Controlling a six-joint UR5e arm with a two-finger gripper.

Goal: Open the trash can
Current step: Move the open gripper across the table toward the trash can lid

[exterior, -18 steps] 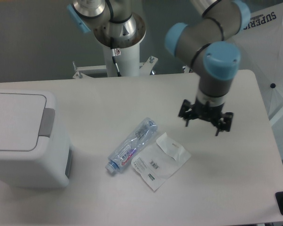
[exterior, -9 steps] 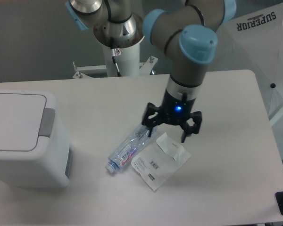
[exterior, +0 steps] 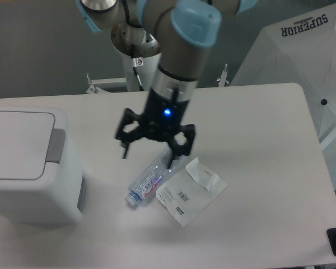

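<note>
Nearest the front edge of the table [exterior: 269,224], about mid-width, a white plastic pouch [exterior: 191,191] with printed labels lies flat. Touching its left side, a crushed clear bottle [exterior: 155,175] lies on its side, cap toward the front left. At the left edge stands the trash can [exterior: 31,166], a large white bin with its flat lid down and a grey push tab [exterior: 56,145] on the lid's right side. Above the bottle's far end hangs the gripper [exterior: 154,139], jaws released and spread wide, holding nothing, a blue light lit on its body. It is well apart from the trash can. Beyond the far edge stands the arm's white pedestal [exterior: 144,70]; a white umbrella [exterior: 302,50] with dark lettering occupies the right background.
</note>
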